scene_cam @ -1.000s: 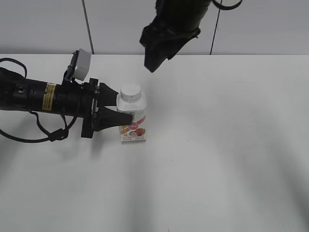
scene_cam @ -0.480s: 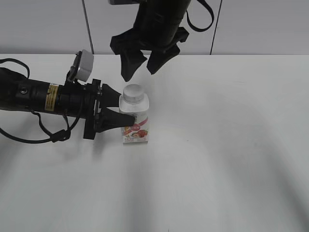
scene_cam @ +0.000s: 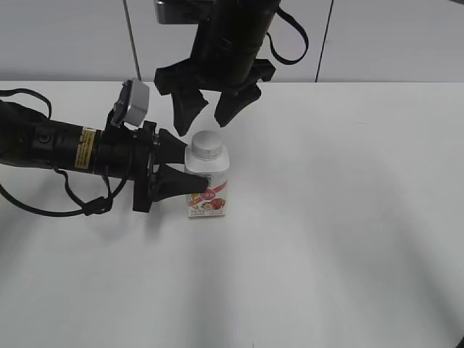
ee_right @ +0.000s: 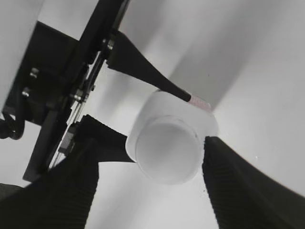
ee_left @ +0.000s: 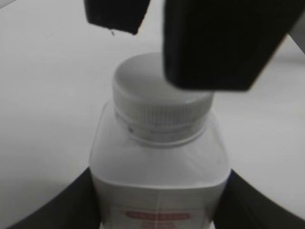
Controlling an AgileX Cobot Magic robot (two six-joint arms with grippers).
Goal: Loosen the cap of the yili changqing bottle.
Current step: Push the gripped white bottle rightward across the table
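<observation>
My right tool [scene_cam: 206,116] hangs spread directly above the cap [scene_cam: 207,144], one finger to either side of it and neither touching, while my left tool [scene_cam: 187,168] reaches in level from the left and pinches the yili changqing bottle [scene_cam: 207,178] by its body, one finger behind and one in front. The bottle stands upright on the white desk [scene_cam: 333,217], its long axis vertical and in line with the right tool's approach, so I judge the coming move to be a straight drop onto the cap and then a twist; the right tool is the nearer one to the cap, the left only steadies. In the right wrist view the cap [ee_right: 167,150] sits centred between the two dark fingers [ee_right: 240,191], with the bottle's shoulders ringing it. In the left wrist view the ribbed cap [ee_left: 162,100] fills the middle and the right tool's fingers loom just above it. Against the picture of a second ago, the right tool has swung from off to the upper right, opened, and come down over the cap; the left tool and bottle have shifted slightly rightward on the desk.
</observation>
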